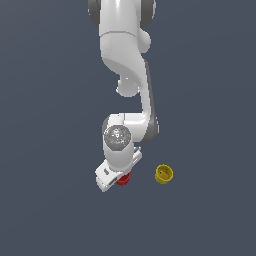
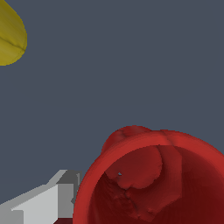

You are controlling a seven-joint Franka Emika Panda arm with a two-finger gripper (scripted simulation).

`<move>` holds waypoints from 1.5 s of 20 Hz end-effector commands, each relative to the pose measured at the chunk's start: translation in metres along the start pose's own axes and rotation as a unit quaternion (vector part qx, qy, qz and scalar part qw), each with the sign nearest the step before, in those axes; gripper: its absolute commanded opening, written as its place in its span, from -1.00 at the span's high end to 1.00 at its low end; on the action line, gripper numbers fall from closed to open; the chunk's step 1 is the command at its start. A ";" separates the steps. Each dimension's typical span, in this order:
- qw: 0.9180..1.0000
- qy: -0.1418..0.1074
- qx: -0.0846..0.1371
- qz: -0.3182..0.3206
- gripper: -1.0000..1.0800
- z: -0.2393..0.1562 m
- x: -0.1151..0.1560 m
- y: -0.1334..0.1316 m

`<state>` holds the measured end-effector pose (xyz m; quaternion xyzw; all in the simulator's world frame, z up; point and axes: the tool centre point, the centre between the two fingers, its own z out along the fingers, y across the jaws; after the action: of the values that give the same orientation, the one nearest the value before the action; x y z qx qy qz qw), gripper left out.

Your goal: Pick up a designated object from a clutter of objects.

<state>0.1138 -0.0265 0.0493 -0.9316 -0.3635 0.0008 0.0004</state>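
Observation:
The bright red cup (image 1: 124,179) sits right under my gripper (image 1: 118,176) in the exterior view, mostly covered by the white hand. In the wrist view the red cup (image 2: 153,183) is very close, mouth open toward the camera. One grey-white finger (image 2: 43,205) stands against the outside of its wall. The other finger is out of view, so I cannot tell whether the jaws are closed on the cup. The yellow cup (image 1: 164,174) lies to the exterior view's right, apart from the gripper, and also shows in the wrist view (image 2: 9,37). The maroon cup and the stick-like tool are hidden.
The white arm (image 1: 125,60) reaches down from the top of the exterior view. The flat dark grey floor (image 1: 50,150) surrounds the cups. A rounded red bulge (image 2: 127,133) shows behind the red cup's rim; I cannot tell what it is.

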 end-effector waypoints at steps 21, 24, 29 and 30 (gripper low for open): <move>1.000 0.001 -0.001 0.000 1.00 -0.010 -0.006 -0.003; 1.000 0.001 -0.001 0.000 1.00 -0.021 -0.011 -0.007; 1.000 0.000 -0.001 0.000 1.00 -0.047 -0.025 -0.016; 1.000 0.000 -0.001 0.000 1.00 -0.053 -0.028 -0.018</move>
<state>0.0861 -0.0307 0.0925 -0.9315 -0.3637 0.0010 0.0003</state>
